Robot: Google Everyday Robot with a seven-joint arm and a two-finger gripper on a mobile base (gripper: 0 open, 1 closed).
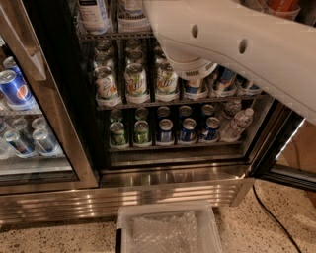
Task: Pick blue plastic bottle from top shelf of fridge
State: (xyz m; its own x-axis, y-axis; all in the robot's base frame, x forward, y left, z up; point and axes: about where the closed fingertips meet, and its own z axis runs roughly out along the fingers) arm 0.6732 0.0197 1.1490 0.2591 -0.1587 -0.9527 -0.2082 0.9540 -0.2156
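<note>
The step in hand looks like the lift — the gripper has just shut at the top shelf point(112, 35) of the fridge point(173, 190) and is rising, likely after a grasp. A large plastic bottle point(94, 14) stands at the upper left of the frame, on that shelf, only its lower body and pale label showing below the top edge; a second large bottle point(131, 10) stands just beside it on the right. The white arm point(237, 44) sweeps in from the right edge to the upper centre, its rounded joint in front of the rack of cans point(136, 81) one level below the bottle.

The gripper is not visible — it lies behind the arm or above the top edge of the frame, so whether it holds the bottle cannot be told.

The next move probably calls for lifting the blue bottle clear of the shelf, without knocking its neighbours.
</note>
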